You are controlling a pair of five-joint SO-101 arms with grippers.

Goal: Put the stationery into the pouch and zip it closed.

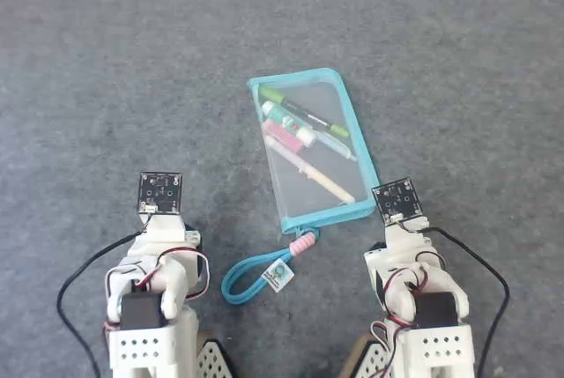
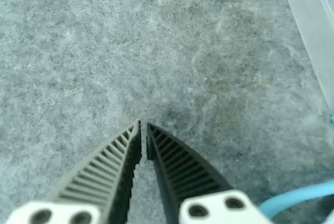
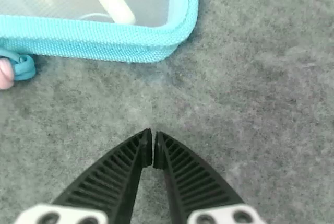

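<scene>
**High view.** A transparent plastic pouch [image 1: 328,217] edged in turquoise fabric is shown lying flat on the grey felt-like table covering [image 1: 115,78], just right of the frame's centre, with its lower end tilted toward the right. The stationery is seen inside it: a green-and-black marker [image 1: 310,115] near the upper end, a pink stick [image 1: 284,137] along the left side, and a cream pen [image 1: 324,181] set diagonally toward the lower right corner. Whether the zip is drawn fully shut cannot be told. A pink ribbed bead [image 1: 304,241] is attached at the lower edge of the pouch, and from it a turquoise wrist strap [image 1: 251,277] bearing a white tag [image 1: 280,274] is looped toward the lower centre of the frame. The left arm [image 1: 159,263] is placed at the lower left, well apart from the pouch. The right arm [image 1: 414,281] is placed at the lower right, its wrist just beside the lower right corner of the pouch.

**Left wrist view.** The left gripper [image 2: 143,129] is held above bare covering. Its ribbed black jaws are drawn together to a narrow slit, and nothing is held between them.

**Right wrist view.** The right gripper [image 3: 153,136] is likewise closed to a narrow slit and empty. It is held near the turquoise corner of the pouch but apart from it.
</scene>
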